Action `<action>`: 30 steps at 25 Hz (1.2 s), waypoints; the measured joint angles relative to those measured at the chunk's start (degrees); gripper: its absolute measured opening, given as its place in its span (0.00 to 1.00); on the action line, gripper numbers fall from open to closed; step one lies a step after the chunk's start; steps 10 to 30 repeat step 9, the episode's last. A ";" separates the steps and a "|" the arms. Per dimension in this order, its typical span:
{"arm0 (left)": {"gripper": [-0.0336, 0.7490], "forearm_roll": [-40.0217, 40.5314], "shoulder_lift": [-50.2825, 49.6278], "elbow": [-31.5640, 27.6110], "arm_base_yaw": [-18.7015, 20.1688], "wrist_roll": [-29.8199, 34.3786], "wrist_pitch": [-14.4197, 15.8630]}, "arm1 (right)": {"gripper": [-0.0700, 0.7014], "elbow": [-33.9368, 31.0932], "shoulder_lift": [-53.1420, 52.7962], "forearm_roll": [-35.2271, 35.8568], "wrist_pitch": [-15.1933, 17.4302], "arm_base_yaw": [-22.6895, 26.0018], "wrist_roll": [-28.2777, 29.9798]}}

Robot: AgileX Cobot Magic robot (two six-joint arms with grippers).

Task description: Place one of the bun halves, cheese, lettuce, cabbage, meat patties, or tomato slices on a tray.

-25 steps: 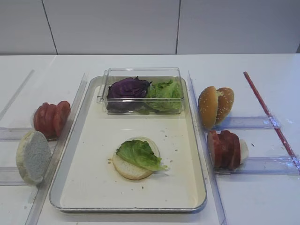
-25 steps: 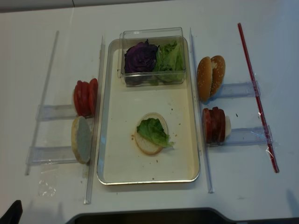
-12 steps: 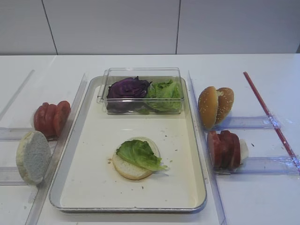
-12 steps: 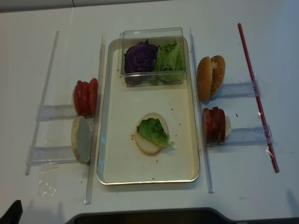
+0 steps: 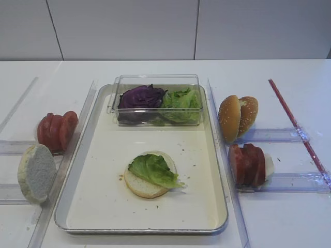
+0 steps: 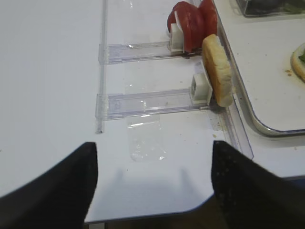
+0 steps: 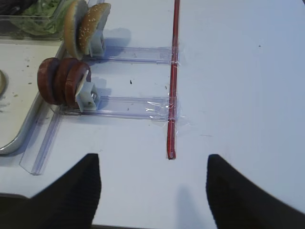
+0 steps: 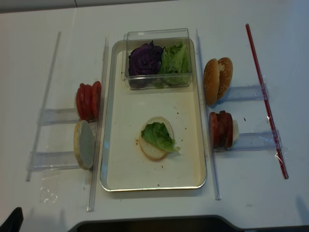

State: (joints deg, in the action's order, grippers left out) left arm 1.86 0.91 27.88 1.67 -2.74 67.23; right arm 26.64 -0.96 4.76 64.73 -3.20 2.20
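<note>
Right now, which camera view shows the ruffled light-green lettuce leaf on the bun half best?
The exterior high view: the lettuce leaf appears largest there, draped over the bun half. The realsense view shows it smaller. The left wrist catches only an edge; the right wrist shows none.

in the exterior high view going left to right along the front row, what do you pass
lone bun half → tray's left rim → bun half topped with lettuce → tray's right rim → patties → red strip
</note>
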 joint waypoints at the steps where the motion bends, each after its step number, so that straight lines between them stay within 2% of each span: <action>1: 0.69 0.00 0.00 0.00 0.00 0.00 0.00 | 0.75 0.00 0.00 0.00 0.00 0.00 0.00; 30: 0.69 0.00 0.00 0.00 0.00 0.00 0.00 | 0.75 0.00 0.00 0.00 0.00 0.00 0.00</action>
